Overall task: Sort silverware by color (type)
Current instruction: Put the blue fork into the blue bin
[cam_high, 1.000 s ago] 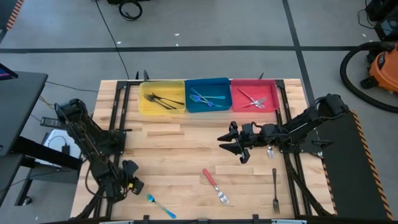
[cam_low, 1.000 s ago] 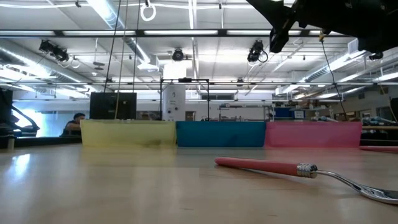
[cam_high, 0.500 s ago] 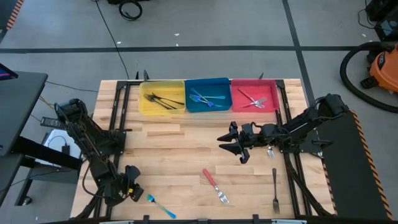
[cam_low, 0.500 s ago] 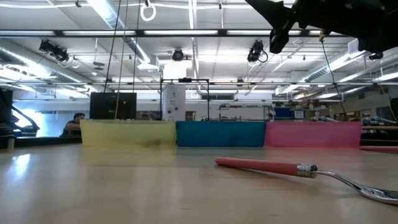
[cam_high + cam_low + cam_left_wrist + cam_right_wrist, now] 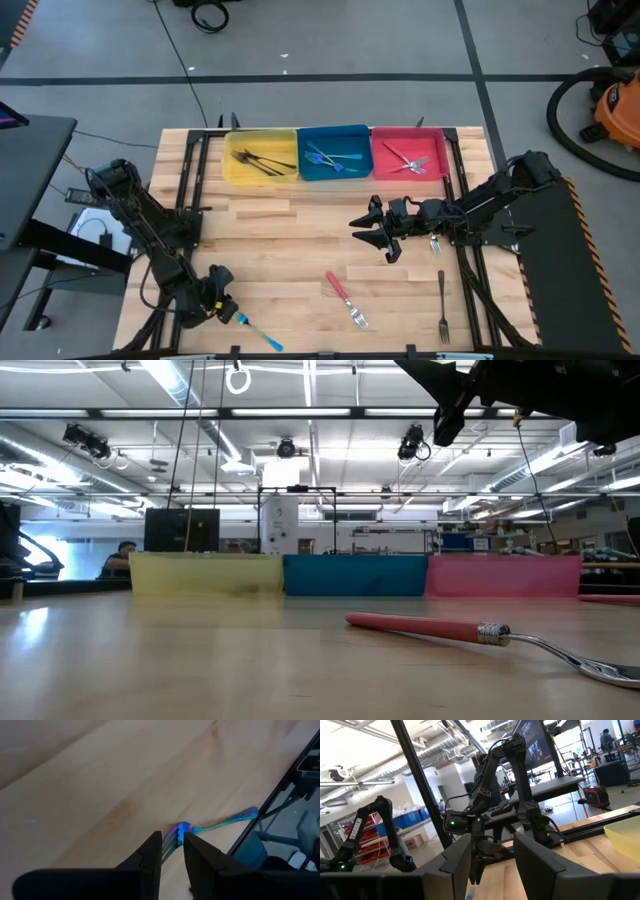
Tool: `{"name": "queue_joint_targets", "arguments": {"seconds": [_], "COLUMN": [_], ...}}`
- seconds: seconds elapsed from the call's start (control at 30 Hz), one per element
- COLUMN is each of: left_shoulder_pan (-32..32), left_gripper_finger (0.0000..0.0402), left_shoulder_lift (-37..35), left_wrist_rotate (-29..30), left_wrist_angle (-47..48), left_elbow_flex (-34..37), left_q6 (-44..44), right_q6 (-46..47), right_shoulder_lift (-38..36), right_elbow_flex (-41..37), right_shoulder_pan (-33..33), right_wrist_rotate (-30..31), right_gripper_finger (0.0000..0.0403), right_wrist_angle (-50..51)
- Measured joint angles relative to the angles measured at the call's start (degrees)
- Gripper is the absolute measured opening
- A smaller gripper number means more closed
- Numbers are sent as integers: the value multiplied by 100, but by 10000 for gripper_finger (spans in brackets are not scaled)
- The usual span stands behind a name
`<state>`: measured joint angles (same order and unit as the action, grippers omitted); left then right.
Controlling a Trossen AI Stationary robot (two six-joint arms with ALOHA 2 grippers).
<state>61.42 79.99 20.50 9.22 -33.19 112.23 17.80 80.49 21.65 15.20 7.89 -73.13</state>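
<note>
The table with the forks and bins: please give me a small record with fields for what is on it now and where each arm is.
loose forks: blue-handled fork near front left edge; red-handled fork front centre; dark fork front right
bins: yellow bin, blue bin, red bin in a row at the far edge, each holding forks
left gripper: low over the blue-handled fork's tines, fingers narrowly apart
right gripper: waiting above table centre-right, holding nothing

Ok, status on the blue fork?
Left claw open, above blue fork tines at table edge. Right claw open, waiting mid-table. Nothing in the way.
</note>
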Motion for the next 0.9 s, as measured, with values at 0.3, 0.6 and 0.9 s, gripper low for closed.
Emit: {"name": "queue_joint_targets", "arguments": {"seconds": [0.3,0.6,0.9], "left_shoulder_pan": [-18,-13,174], "left_gripper_finger": [80,80,80], "left_shoulder_lift": [0,2,144], "left_wrist_rotate": [-18,-18,-129], "left_wrist_angle": [-11,1,217], "left_elbow_flex": [0,0,0], "left_q6": [-9,4,258], "right_q6": [0,2,22], "right_shoulder_lift": [-1,-2,-2], "right_elbow_flex": [0,0,0], "right_shoulder_pan": [0,10,11], "right_wrist_rotate": [-1,-3,-51], "right_gripper_finger": [156,156,156], "right_wrist_angle": [115,137,136]}}
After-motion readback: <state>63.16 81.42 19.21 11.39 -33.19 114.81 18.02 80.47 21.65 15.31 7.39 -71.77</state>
